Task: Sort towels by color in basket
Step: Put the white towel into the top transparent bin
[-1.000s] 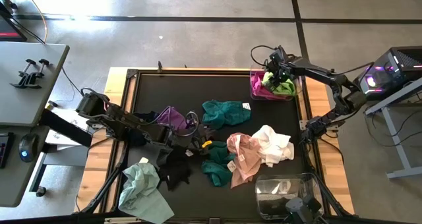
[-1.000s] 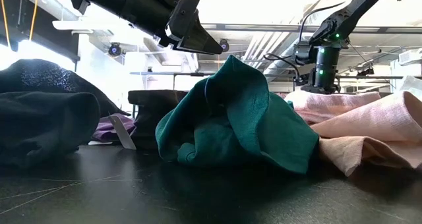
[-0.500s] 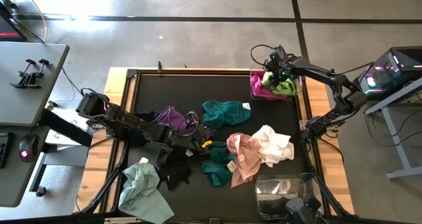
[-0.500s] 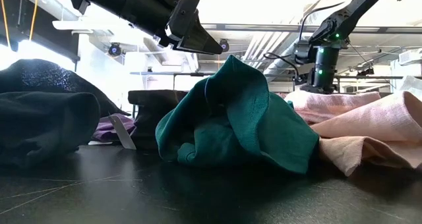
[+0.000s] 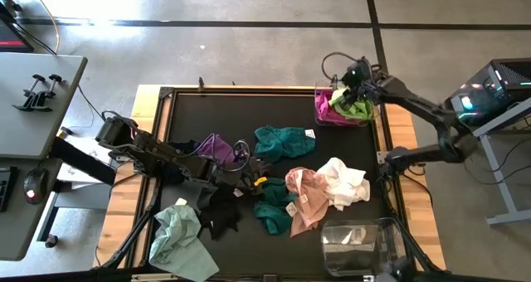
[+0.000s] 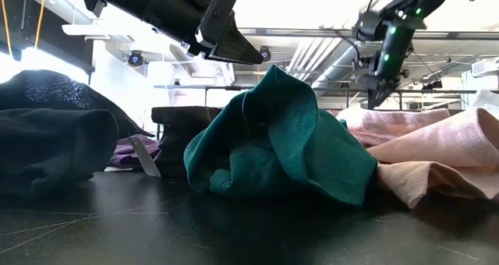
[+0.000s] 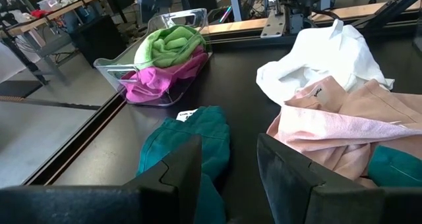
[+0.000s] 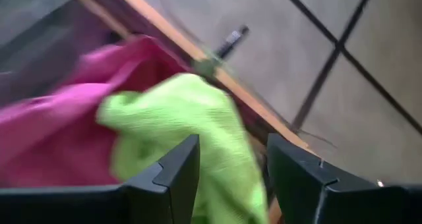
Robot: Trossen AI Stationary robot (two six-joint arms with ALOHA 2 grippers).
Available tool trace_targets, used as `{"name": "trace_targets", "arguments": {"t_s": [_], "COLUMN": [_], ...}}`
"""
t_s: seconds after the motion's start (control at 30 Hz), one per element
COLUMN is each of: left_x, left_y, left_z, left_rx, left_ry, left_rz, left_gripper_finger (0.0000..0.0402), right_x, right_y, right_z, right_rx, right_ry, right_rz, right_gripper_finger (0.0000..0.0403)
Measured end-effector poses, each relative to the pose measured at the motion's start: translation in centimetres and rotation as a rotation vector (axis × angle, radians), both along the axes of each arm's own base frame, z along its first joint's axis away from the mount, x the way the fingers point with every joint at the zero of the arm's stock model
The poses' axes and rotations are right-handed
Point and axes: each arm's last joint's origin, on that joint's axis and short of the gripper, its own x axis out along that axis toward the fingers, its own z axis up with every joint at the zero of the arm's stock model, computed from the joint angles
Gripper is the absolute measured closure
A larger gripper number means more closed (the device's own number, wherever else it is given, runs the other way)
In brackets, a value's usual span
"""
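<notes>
The right pincer (image 5: 349, 81) is held above a clear basket (image 5: 319, 108) at the desk's (image 5: 191, 116) far right corner, its fingers (image 8: 173, 171) parted and empty; a lime green towel (image 5: 357, 109) and a magenta towel (image 5: 324, 109) are lying inside that basket. The left pincer (image 5: 238, 167) is held low over the desk's middle, fingers (image 7: 178, 168) likewise apart and gripping nothing. Teal (image 5: 284, 140), white (image 5: 344, 181), pink (image 5: 303, 197), purple (image 5: 216, 148), black (image 5: 220, 213) and pale mint (image 5: 178, 236) towels are left scattered on the desk (a second clear basket (image 5: 357, 247) is seen at the near edge).
</notes>
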Motion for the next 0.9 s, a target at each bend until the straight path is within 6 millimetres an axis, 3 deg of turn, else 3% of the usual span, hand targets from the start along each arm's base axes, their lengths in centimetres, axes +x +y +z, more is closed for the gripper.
{"name": "trace_targets", "arguments": {"t_s": [0.23, 0.37, 0.5, 0.6, 0.7, 0.9], "left_x": [0.0, 0.0, 0.0, 0.0, 0.0, 0.0], "left_y": [0.0, 0.0, 0.0, 0.0, -0.1, -0.1], "left_z": [0.0, 0.0, 0.0, 0.0, 0.0, 0.0], "left_rx": [0.0, 0.0, 0.0, 0.0, -0.003, -0.001], "left_ry": [0.0, 0.0, 0.0, 0.0, -0.001, 0.001], "left_rz": [0.0, 0.0, 0.0, 0.0, -0.002, -0.006], "left_gripper_finger": [0.0268, 0.0268, 0.0268, 0.0268, 0.0268, 0.0268], "right_x": [1.5, 1.8, 1.9, 2.0, 1.8, 1.1], "right_y": [6.9, 11.0, 14.3, 16.1, 17.3, 19.1], "right_z": [0.7, 0.5, -0.2, -1.2, -2.8, -5.2], "right_rx": [0.003, 0.119, 0.35, 0.529, 0.631, 0.755], "right_ry": [-0.074, -0.114, -0.169, -0.193, -0.172, -0.111], "right_rz": [0.228, 0.397, 0.538, 0.636, 0.617, 0.561], "right_gripper_finger": [0.0262, 0.0265, 0.0265, 0.0265, 0.026, 0.0198]}}
